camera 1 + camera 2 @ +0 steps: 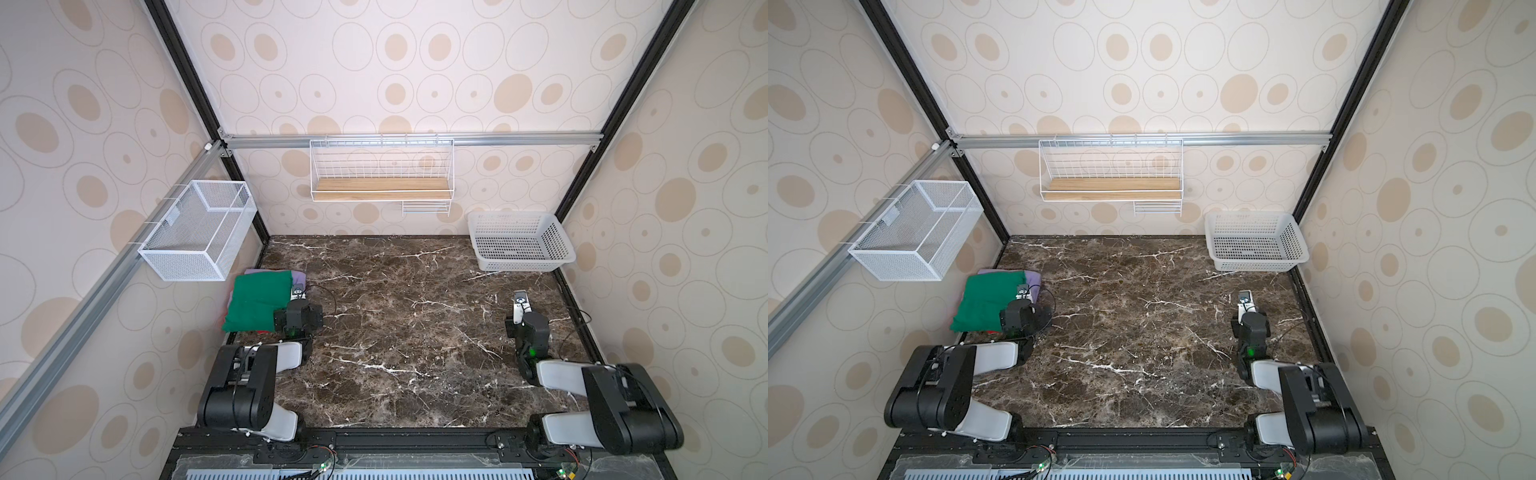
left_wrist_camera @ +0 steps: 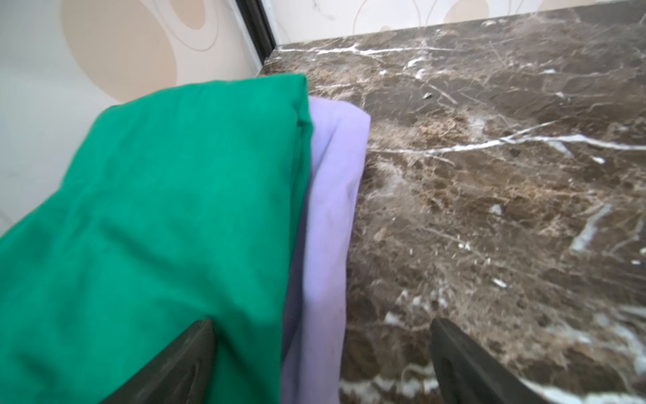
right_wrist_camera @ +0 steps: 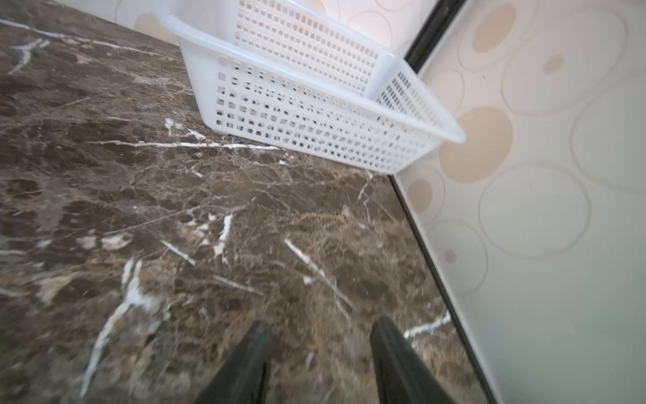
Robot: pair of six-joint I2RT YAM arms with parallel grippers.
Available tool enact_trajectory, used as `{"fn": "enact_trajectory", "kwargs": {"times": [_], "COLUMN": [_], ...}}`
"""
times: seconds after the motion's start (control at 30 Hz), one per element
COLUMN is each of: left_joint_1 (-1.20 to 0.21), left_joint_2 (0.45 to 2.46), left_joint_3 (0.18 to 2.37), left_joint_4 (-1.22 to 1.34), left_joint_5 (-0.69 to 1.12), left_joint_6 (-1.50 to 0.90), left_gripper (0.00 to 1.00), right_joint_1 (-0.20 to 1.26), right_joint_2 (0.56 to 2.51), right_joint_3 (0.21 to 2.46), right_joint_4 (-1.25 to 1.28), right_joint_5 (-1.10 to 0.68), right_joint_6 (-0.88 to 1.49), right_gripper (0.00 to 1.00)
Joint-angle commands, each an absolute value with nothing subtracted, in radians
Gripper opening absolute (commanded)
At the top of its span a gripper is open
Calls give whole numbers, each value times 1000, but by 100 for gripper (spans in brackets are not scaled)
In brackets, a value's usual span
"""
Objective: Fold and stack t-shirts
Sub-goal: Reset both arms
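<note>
A folded emerald-green t-shirt (image 1: 257,303) (image 1: 984,301) (image 2: 157,227) lies on top of a stack by the left wall. Under it a lavender t-shirt (image 1: 300,276) (image 1: 1035,276) (image 2: 332,210) sticks out on the table side. A sliver of the red t-shirt (image 1: 262,331) (image 1: 992,331) shows at the stack's near edge. My left gripper (image 1: 297,291) (image 1: 1023,291) (image 2: 321,321) is open and straddles the stack's right edge, one finger over the green cloth, the other over bare marble, gripping nothing. My right gripper (image 1: 519,300) (image 1: 1245,298) (image 3: 321,323) is open over bare marble, holding nothing.
A white perforated plastic basket (image 1: 519,264) (image 1: 1254,262) (image 3: 297,115) stands in the back right corner against the wall. A white mesh bin (image 1: 195,232) hangs on the left rail above the stack. A wire shelf with a wooden board (image 1: 382,189) hangs on the back wall.
</note>
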State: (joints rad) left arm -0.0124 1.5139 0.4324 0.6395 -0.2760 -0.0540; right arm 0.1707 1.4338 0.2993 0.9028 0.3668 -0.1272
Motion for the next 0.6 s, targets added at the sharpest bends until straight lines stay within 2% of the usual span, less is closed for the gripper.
{"fn": "enact_trajectory", "kwargs": {"times": [0.0, 0.07, 0.17, 0.2, 0.23, 0.3, 0.37, 0.57], "left_joint_1": [8, 2, -18, -19, -18, -4, 15, 45], "left_joint_2": [1533, 1551, 1546, 1543, 1543, 1539, 1543, 1545], "left_joint_3": [436, 413, 389, 385, 382, 378, 393, 408], "left_joint_4": [812, 876, 912, 912, 920, 920, 894, 872], "left_joint_5": [-223, -222, -182, -156, -133, -71, -19, 51], "left_joint_6": [-50, -36, 8, 17, 23, 28, 20, 9], "left_gripper": [99, 99, 99, 99, 99, 99, 99, 99], "right_joint_1": [160, 150, 105, 107, 97, 98, 99, 92], "right_joint_2": [1494, 1480, 1582, 1561, 1524, 1573, 1538, 1545], "right_joint_3": [313, 331, 349, 381, 389, 373, 388, 385], "right_joint_4": [997, 932, 1026, 918, 833, 956, 860, 882], "right_joint_5": [315, 299, 327, 330, 305, 315, 309, 301], "right_joint_6": [-132, -111, -63, -52, -23, -54, -35, -34], "right_gripper": [55, 55, 63, 85, 100, 100, 100, 100]}}
